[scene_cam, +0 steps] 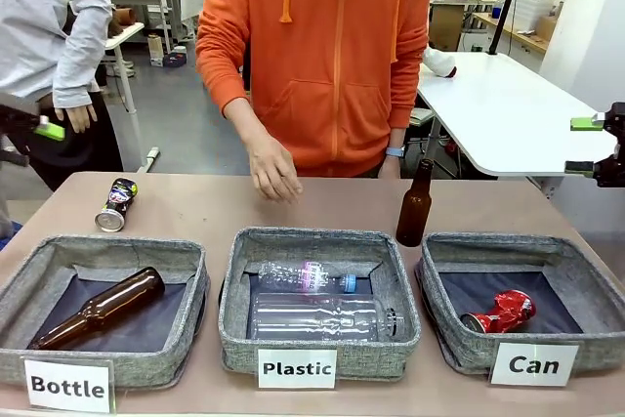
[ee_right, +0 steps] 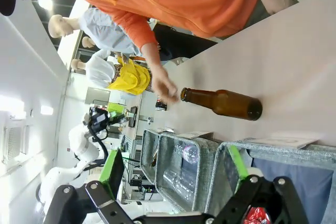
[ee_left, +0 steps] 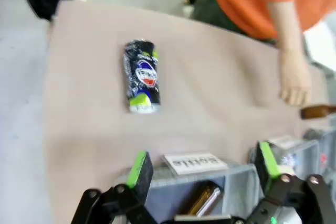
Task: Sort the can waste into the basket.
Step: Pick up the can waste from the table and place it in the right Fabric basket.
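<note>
Front view: red can [scene_cam: 500, 312] lies in the Can basket [scene_cam: 586, 285], near its front-left corner, so I judge half the task done. Black can [scene_cam: 116, 204] lies on its side on the tabletop [scene_cam: 322, 207] by the far-left corner, behind the Bottle basket [scene_cam: 98, 251]; it is not yet sorted. Red can is shiny, thin metal, visibly crushed. Baskets are square, shallow, grey woven fabric with dark lining and white front cards. An upright bottle [scene_cam: 414, 204], brown glass with a narrow neck, stands at the Can basket's far-left corner. The person's hand [scene_cam: 273, 171] hangs over the far middle of the tabletop. Left wrist view: left gripper [ee_left: 203, 166] is fully open and empty, high up by the Bottle basket's far-left corner, well apart from the black can [ee_left: 140, 77]. That can is a short cylinder with colourful print, silver ends and a dented wall, so likely soft under a squeeze. Tabletop is matte, pale brown and smooth. Right wrist view: right gripper [ee_right: 174, 167] is fully open, holding nothing, held high by the Can basket's right side. A red glint of the red can [ee_right: 257, 216] shows between its linkages, and the glossy bottle [ee_right: 226, 103] stands beyond.
</note>
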`<state>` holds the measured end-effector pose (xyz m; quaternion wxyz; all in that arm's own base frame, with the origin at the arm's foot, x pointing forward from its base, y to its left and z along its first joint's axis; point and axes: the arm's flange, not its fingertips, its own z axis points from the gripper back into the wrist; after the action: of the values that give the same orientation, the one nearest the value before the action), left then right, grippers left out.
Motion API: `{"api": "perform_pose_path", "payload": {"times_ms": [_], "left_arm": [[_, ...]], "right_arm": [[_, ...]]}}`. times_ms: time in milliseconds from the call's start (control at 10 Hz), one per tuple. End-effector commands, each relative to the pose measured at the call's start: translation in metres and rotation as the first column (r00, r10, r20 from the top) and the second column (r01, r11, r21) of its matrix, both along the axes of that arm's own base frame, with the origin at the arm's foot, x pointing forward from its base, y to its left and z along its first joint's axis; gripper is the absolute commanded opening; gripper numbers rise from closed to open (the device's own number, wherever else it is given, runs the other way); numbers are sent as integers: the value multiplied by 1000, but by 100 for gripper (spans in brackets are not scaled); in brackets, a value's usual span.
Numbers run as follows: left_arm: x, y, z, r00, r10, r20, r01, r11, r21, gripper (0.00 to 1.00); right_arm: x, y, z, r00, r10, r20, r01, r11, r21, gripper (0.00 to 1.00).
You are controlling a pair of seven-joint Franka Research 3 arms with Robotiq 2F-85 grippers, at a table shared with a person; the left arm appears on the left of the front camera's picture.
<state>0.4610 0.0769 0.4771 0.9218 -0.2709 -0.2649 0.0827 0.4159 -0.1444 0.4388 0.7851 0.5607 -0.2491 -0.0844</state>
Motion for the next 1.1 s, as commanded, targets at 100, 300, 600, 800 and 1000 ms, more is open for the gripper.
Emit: {"api": "perform_pose_path", "payload": {"times_ms": [100, 300, 600, 800, 1000], "left_arm": [[99, -27, -29, 974, 154, -167, -143, 987, 80, 100], [133, -35, -68, 954, 232, -190, -193, 960, 203, 100], [153, -62, -128, 953, 189, -239, -92, 926, 365, 100], [163, -74, -158, 943, 205, -263, -75, 899, 432, 100], [170, -77, -174, 938, 238, -250, -93, 872, 481, 100]], "right_arm": [[-1, -2, 2, 1000, 11, 17, -10, 1000, -8, 100], [-1, -2, 2, 1000, 11, 17, -10, 1000, -8, 100], [-1, -2, 2, 1000, 11, 17, -10, 1000, -8, 100], [-1, -2, 2, 1000, 11, 17, -10, 1000, -8, 100], [-1, -2, 2, 1000, 11, 17, -10, 1000, -8, 100]]}}
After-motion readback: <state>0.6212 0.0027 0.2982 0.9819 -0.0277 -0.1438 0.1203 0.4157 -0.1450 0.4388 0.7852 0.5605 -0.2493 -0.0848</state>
